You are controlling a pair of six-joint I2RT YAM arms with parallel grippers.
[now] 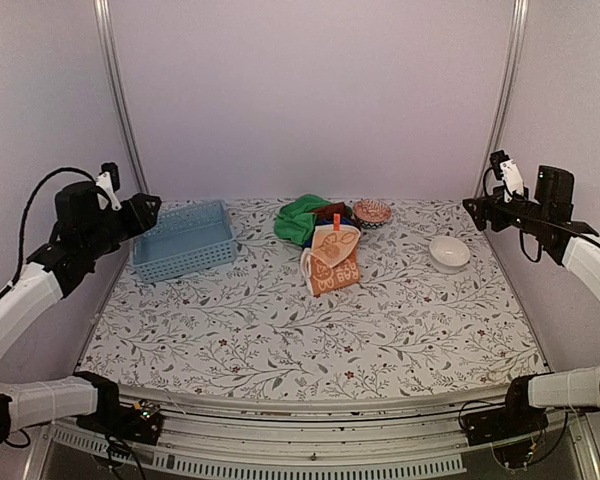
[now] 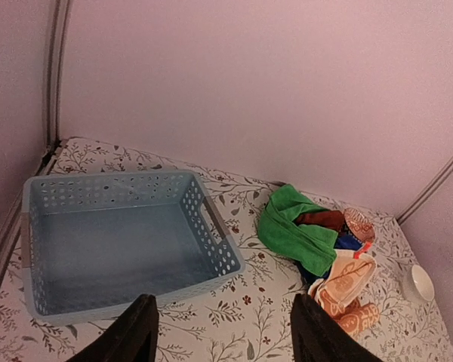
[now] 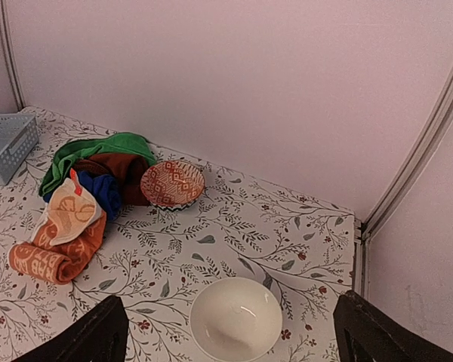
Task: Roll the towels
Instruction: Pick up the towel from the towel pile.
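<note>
The towels lie in one loose heap at the back middle of the table (image 1: 280, 330). The orange towel with a cream pattern (image 1: 332, 262) (image 2: 346, 290) (image 3: 60, 245) is nearest, partly rolled. Behind it are the green towel (image 1: 300, 220) (image 2: 294, 230) (image 3: 98, 147), the deep blue towel (image 2: 349, 241) (image 3: 102, 192) and the rust-brown towel (image 1: 330, 211) (image 2: 321, 219) (image 3: 115, 167). My left gripper (image 1: 146, 212) (image 2: 223, 332) hangs open above the table's left edge. My right gripper (image 1: 477, 212) (image 3: 226, 335) hangs wide open above the right side. Both are far from the heap and hold nothing.
A light blue slotted basket (image 1: 185, 262) (image 2: 211, 234) (image 3: 7, 143) stands at the back left, below my left gripper. A red-patterned bowl (image 1: 372, 212) (image 3: 172, 184) (image 2: 359, 224) touches the heap's right side. Under my right gripper sits a small white bowl (image 1: 449, 252) (image 3: 236, 319). Walls close in on three sides.
</note>
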